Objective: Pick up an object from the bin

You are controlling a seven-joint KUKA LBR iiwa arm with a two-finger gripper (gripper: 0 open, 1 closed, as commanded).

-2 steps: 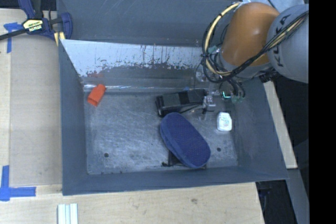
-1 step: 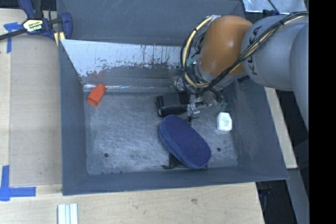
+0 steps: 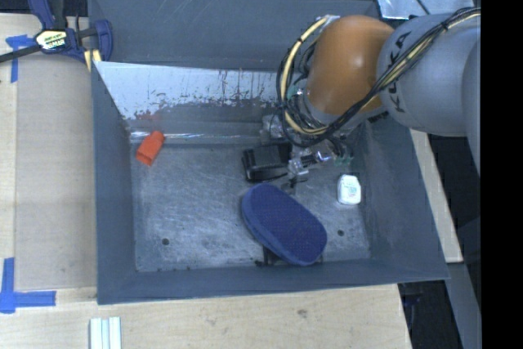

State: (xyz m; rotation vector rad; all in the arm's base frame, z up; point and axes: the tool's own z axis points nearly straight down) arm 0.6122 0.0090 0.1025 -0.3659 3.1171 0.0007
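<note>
A thick, smooth grey arm [image 3: 437, 86] is showing at the right of the frame, bearing dark lettering. A glossy orange dome cover [image 3: 347, 61] is capping its wrist, yellow and black cables [image 3: 292, 90] are looping around the dome, and a dark metal gripper [image 3: 298, 163] is showing beneath.

dim light, pale glare on bin [image 3: 196, 86] far wall, soft shadows
</note>
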